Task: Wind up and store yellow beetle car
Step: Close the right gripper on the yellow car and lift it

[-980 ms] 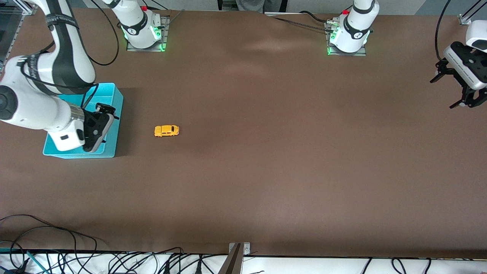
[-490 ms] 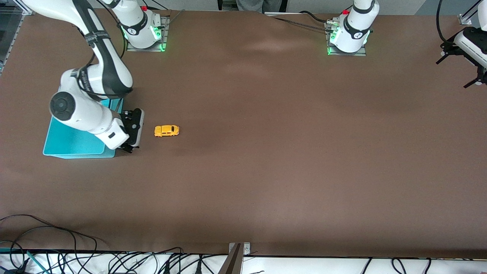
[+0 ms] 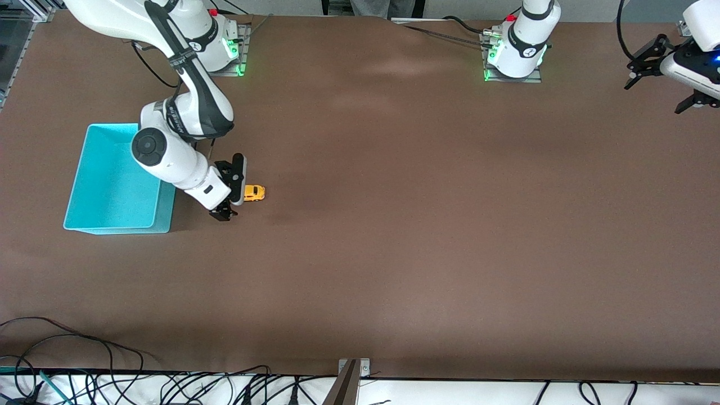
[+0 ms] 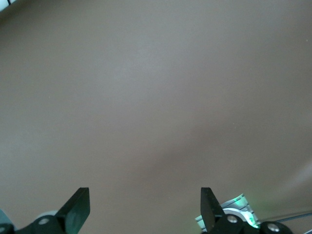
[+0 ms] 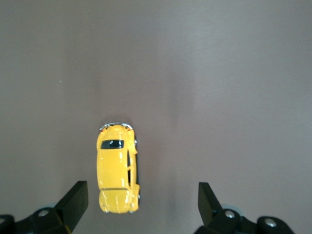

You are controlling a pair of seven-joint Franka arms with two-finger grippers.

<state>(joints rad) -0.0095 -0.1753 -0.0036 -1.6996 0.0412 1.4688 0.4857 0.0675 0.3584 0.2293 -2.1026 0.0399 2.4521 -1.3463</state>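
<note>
Beside the turquoise bin [image 3: 101, 185], toward the left arm's end of the table from it, the yellow beetle car [image 3: 254, 193] sat on its wheels on the brown table [image 3: 427, 225], outside the bin and apart from its wall. My right gripper [image 3: 230, 191] was over the table between the bin and the car, partly covering the end of the car that lay toward the bin in the front view. My fingers stood wide apart and held nothing. In the right wrist view the car [image 5: 117, 168] lay lengthwise between my two fingertips [image 5: 73, 197], closer to one of them than to the other, with neither pad touching it. Its dark window and chrome bumper faced up and away from the wrist. The bin stood upright near the right arm's end of the table; I saw only its turquoise floor and walls.

My left gripper [image 3: 658, 79] was moving up in the air, well apart from the bin, over the table's edge at the left arm's end. Its fingers [image 4: 78, 204] were likewise spread wide and gripped nothing; that wrist view showed mostly bare table surface below them.
</note>
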